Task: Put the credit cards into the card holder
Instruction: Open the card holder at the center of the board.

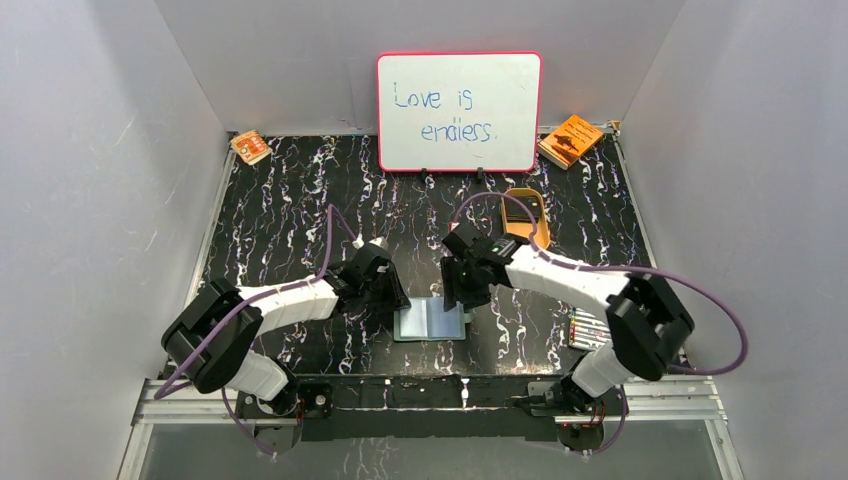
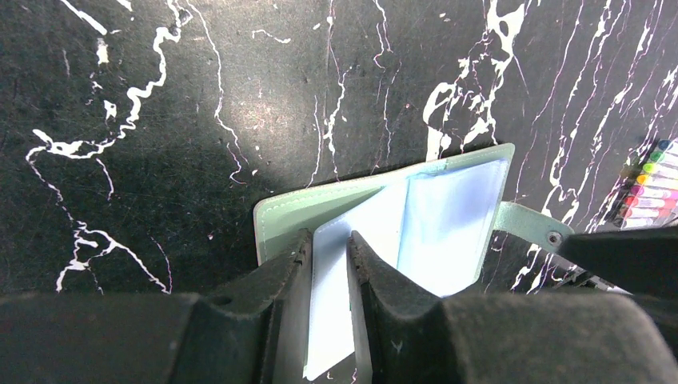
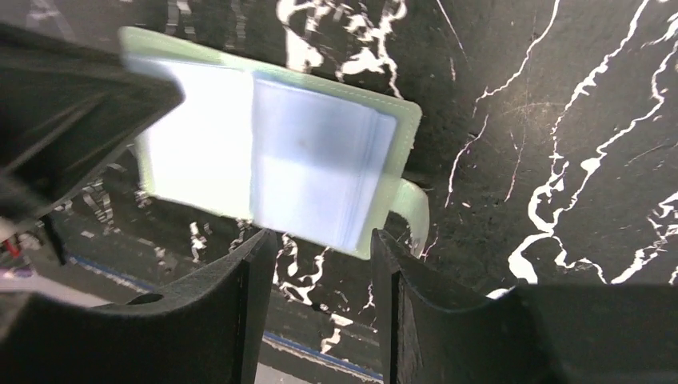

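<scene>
Card holder (image 1: 430,320): you had it open at lower centre of the top view, green cover, pale blue pages | left gripper (image 2: 326,256): clamped on one inner page | right gripper (image 3: 321,240): jaws apart at its right side | marker pens (image 1: 586,328) lower right, tray (image 1: 525,215) behind.

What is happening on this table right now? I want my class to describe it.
Two robot arms are working on a card holder that lies open near the front edge of the table. The left claw pinches one of its pale inner pages. The right claw hangs open by the holder's right side, holding nothing. Dark cards can be made out in the orange tray behind.
</scene>
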You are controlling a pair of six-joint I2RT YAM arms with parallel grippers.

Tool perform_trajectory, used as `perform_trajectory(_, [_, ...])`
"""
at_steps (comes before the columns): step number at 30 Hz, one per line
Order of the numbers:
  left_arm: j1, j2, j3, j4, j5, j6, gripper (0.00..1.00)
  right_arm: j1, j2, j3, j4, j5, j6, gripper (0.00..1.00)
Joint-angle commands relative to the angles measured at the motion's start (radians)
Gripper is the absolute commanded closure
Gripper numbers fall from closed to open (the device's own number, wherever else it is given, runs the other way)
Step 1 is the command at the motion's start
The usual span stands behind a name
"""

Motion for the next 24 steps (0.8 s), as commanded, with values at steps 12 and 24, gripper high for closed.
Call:
perform_trajectory(12, [-0.001,-0.025,0.007,-0.147,-0.083,0.009,0.65,0.010,-0.007,-0.056,0.322,-0.212,-0.030,0.55])
perform_trajectory(24, [-0.002,-0.095,0.033,-0.222,-0.106,0.014,0.38,0.008,-0.002,-0.162,0.330,-0.132,-0.010,0.55])
